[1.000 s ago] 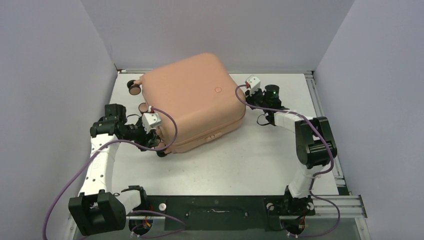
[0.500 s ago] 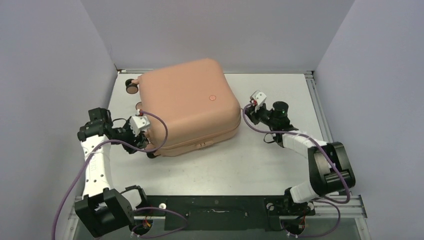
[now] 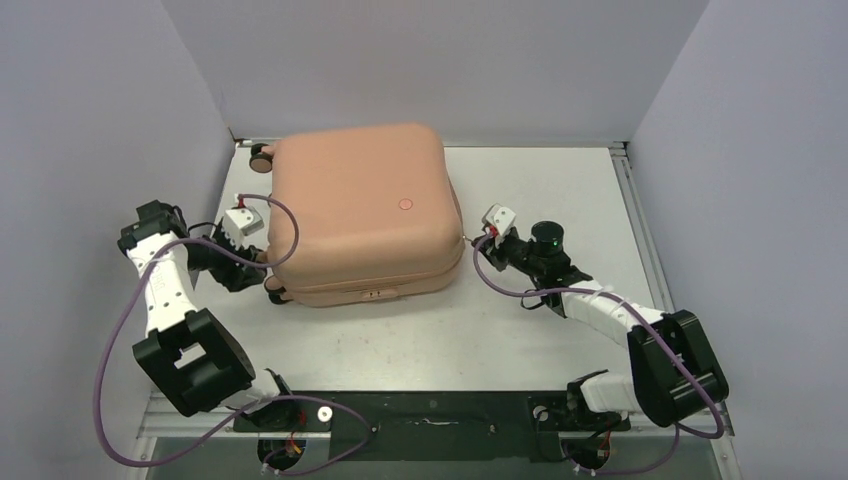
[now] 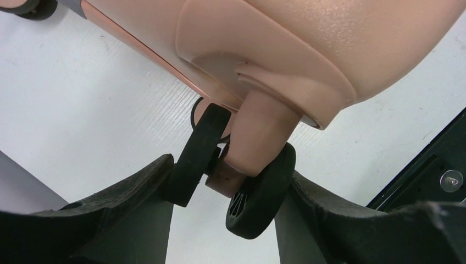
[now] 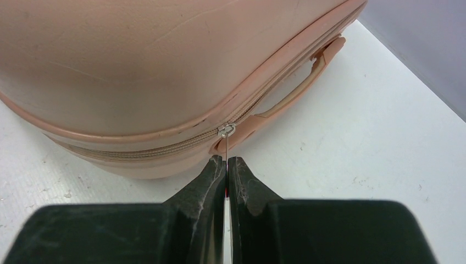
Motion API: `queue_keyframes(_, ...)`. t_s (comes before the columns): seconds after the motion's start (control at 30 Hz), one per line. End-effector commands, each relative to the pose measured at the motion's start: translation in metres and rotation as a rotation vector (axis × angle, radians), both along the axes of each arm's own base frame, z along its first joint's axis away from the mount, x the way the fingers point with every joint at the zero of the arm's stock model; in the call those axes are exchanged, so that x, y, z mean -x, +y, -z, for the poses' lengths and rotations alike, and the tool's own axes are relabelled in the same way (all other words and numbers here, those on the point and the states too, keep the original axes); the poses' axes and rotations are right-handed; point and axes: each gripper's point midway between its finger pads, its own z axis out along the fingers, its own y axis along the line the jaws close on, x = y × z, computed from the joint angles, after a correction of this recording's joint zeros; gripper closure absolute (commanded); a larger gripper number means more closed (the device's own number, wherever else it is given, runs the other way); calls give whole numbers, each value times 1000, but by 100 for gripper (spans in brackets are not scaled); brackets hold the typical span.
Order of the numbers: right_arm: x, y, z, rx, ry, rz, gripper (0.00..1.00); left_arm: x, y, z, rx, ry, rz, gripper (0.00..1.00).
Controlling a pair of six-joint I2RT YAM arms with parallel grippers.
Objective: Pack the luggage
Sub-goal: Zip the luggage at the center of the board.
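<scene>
Open table (image 3: 430,340) nearside of the luggage (image 3: 355,210), back wall (image 3: 430,60) close behind

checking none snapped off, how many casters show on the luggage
3 casters: one in the left gripper, one behind it, one at the far left corner of the luggage. A fourth may be hidden.

White table (image 3: 545,180), closed pink luggage (image 3: 360,215) flat on it.
</scene>
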Motion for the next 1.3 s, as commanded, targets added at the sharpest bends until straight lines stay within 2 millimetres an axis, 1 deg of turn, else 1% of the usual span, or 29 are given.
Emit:
queue_keyframes(0.0,-16,-9,6,52,-15,89,95,-45,50,-30,-85,-137,-215,66)
queue_keyframes(0.07,-26,-15,6,70,-33,145,95,-48,47,-38,-87,-160,-212,36)
queue_keyframes(0.1,-32,-19,5,81,-47,172,95,-49,45,-43,-80,-176,-209,27)
queue_keyframes(0.17,-44,-23,0,95,-73,220,95,-49,41,-56,-74,-210,-200,25)
queue_keyframes(0.3,-64,-28,2,111,-68,287,95,-52,26,-90,-10,-281,-175,9)
queue_keyframes(0.37,-74,-29,1,107,-76,319,95,-59,18,-112,41,-326,-174,0)
queue_keyframes(0.4,-79,-29,0,105,-84,333,95,-65,14,-122,62,-347,-182,3)
queue_keyframes(0.43,-83,-30,0,105,-85,347,95,-73,11,-131,88,-356,-209,4)
queue_keyframes(0.47,-87,-30,0,103,-82,355,95,-85,9,-141,82,-397,-219,4)
queue_keyframes(0.53,-93,-28,0,96,-79,358,95,-112,7,-160,112,-458,-328,4)
queue_keyframes(0.67,-92,-19,-1,61,-62,332,95,-165,-2,-192,119,-645,-469,4)
queue_keyframes(0.73,-88,-15,0,46,-50,313,95,-193,1,-210,85,-743,-612,4)
queue_keyframes(0.87,-81,-13,5,45,-33,288,95,-252,10,-213,9,-818,-792,4)
queue_keyframes(0.9,-79,-13,9,48,-26,286,95,-266,14,-216,-10,-845,-835,4)
queue_keyframes(0.93,-78,-13,10,48,-22,283,95,-281,21,-213,-33,-855,-886,4)
queue_keyframes(1.0,-76,-13,15,49,-8,278,95,-310,33,-215,-66,-883,-975,4)
queue_keyframes(1.03,-75,-13,17,48,-6,275,95,-325,39,-211,-89,-885,-1014,4)
queue_keyframes(1.13,-73,-12,22,46,12,269,95,-362,52,-209,-142,-919,-1115,4)
queue_keyframes(1.2,-72,-12,24,47,18,268,95,-383,52,-207,-187,-953,-1145,4)
queue_keyframes(1.23,-72,-12,25,48,21,269,95,-390,49,-221,-195,-1001,-1147,4)
queue_keyframes(1.27,-72,-13,26,48,20,267,95,-400,41,-218,-217,-1019,-1132,4)
